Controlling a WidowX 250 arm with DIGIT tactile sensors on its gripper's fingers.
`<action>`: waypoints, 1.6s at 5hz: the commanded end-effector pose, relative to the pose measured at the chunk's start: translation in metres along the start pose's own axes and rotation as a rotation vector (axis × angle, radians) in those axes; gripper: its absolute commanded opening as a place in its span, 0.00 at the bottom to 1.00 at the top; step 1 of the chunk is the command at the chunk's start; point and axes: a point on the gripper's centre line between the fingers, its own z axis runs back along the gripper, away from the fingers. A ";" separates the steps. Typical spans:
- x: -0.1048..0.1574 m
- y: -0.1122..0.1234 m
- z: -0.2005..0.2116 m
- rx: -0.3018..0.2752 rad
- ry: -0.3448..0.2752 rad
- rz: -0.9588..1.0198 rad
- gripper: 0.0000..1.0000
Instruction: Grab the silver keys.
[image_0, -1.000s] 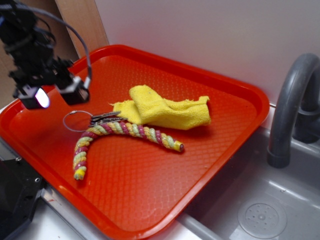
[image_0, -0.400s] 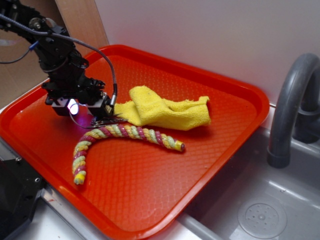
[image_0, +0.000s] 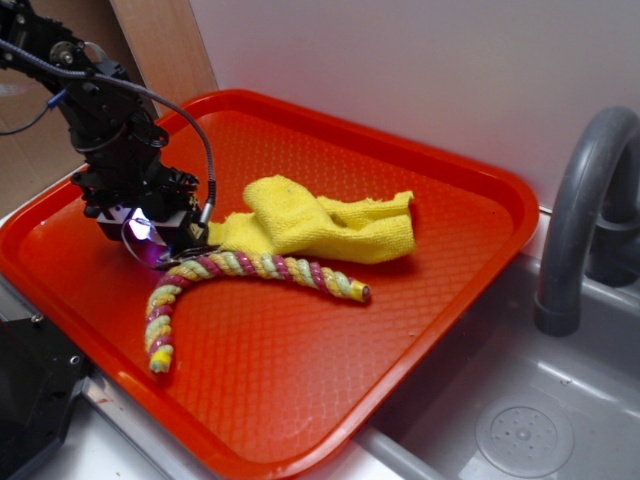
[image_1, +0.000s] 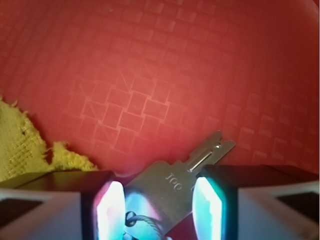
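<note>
A flat silver key of the silver keys lies between my two lit pads in the wrist view, its blade pointing away up-right and the wire ring at its head. My gripper is shut on it, both pads against the key's edges. From outside, the gripper is down on the left part of the red tray, at the upper end of the striped rope. The keys are mostly hidden under it there.
A yellow cloth lies just right of the gripper, its frayed corner at the left of the wrist view. The rope curves along the cloth's near side. A grey tap and sink stand to the right of the tray.
The gripper came down from above the tray's left side onto the keys, then shifted slightly left. The cloth's left end has been dragged left with it.
</note>
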 end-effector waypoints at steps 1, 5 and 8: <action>0.000 0.008 0.011 -0.010 -0.016 -0.006 0.00; 0.019 0.008 0.192 -0.147 0.023 -0.047 0.14; -0.005 0.015 0.151 -0.157 0.021 0.174 1.00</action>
